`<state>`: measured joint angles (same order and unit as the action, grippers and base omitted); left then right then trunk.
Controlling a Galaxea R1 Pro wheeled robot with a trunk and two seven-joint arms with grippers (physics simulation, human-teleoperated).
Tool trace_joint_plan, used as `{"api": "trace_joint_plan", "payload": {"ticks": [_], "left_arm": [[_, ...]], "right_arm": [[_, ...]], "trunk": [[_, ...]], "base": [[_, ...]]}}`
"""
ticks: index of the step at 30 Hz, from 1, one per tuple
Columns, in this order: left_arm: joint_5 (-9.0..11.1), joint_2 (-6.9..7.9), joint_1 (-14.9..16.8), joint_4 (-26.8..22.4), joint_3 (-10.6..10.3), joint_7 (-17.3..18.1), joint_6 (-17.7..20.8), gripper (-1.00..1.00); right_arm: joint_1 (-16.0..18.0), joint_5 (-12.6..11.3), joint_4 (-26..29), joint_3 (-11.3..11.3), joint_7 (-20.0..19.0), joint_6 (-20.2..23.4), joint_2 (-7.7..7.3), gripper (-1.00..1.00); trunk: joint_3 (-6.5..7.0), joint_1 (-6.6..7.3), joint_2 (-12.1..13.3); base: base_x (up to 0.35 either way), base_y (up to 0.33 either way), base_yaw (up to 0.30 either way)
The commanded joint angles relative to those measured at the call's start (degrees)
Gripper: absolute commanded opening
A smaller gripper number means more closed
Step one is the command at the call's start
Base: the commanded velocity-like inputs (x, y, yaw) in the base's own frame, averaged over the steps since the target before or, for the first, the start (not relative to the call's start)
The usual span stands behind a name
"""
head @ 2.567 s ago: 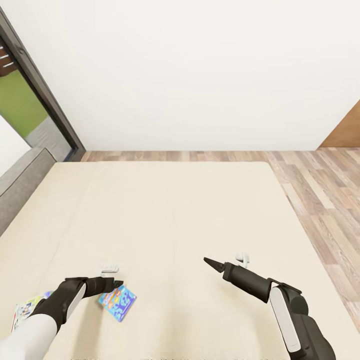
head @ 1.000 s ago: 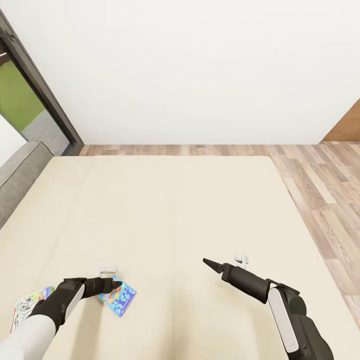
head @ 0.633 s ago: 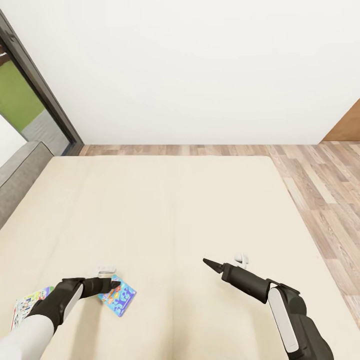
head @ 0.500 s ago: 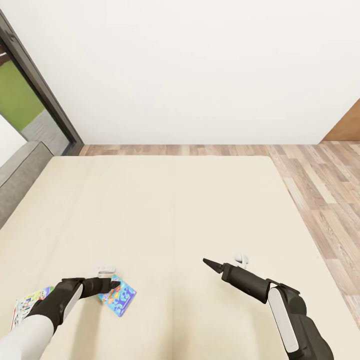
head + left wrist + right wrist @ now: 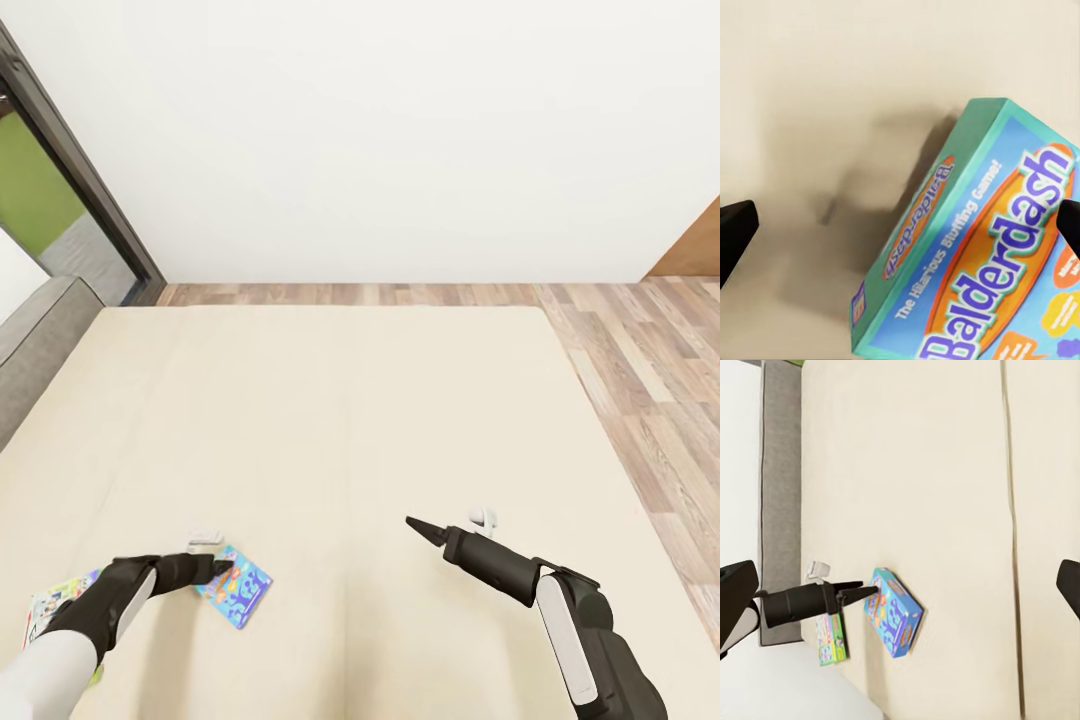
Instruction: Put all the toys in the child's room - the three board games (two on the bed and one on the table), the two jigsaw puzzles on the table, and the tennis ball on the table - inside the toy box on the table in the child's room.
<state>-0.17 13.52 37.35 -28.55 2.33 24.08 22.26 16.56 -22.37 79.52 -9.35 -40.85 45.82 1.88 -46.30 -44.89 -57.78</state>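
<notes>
The step in hand was picking up the Balderdash board game [image 5: 235, 586] lying on the bed [image 5: 350, 420]; the left gripper [image 5: 222, 569], spread wide, needed to straddle its edge and close

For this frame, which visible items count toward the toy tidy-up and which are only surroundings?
Part of the job:
- blue and teal Balderdash board game box, on the bed by the left gripper
- second colourful board game box, partly behind the left arm

Just surroundings:
- cream bed
- grey upholstered headboard
- wooden plank floor
- white wall
- right gripper, holding nothing
</notes>
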Motion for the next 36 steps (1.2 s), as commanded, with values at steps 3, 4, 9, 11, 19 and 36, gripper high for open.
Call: {"api": "trace_joint_plan", "payload": {"ticks": [3, 4, 9, 11, 19, 36], "left_arm": [[0.00, 0.21, 0.01, -0.06, 0.23, 0.58, -0.13, 1.00], [0.00, 0.26, 0.01, -0.04, 0.22, 1.08, -0.28, 1.00], [0.00, 0.27, 0.01, -0.02, 0.15, 3.04, -0.54, 1.00], [0.00, 0.27, 0.01, -0.02, 0.14, 3.37, -0.57, 1.00], [-0.21, -0.12, 0.01, -0.01, -0.91, 3.92, -1.21, 1.00], [-0.27, -0.24, -0.05, -0.01, -2.07, 3.96, -1.42, 1.00]], "right_arm": [[0.03, -0.04, 0.02, -0.14, -0.19, 0.33, 0.06, 1.00], [0.04, -0.04, 0.02, -0.14, -0.19, 0.33, 0.06, 1.00], [0.02, -0.04, 0.02, -0.14, -0.20, 0.33, 0.06, 1.00], [0.03, -0.04, 0.02, -0.14, -0.20, 0.31, 0.06, 1.00], [0.03, -0.04, 0.02, -0.11, -0.04, 0.08, 0.06, 1.00], [0.03, -0.04, 0.02, -0.07, -0.01, 0.01, 0.09, 1.00]], "trunk": [[-0.31, 0.00, -0.03], [-0.40, 0.00, -0.03], [-0.86, 0.00, -0.03], [-1.05, 0.00, -0.03], [-1.38, 0.00, -0.03], [-1.40, 0.00, -0.03]], "base": [[0.000, 0.000, 0.000], [0.000, 0.000, 0.000], [0.000, 0.000, 0.000], [0.000, 0.000, 0.000], [0.000, 0.000, 0.000], [0.000, 0.000, 0.000]]}}
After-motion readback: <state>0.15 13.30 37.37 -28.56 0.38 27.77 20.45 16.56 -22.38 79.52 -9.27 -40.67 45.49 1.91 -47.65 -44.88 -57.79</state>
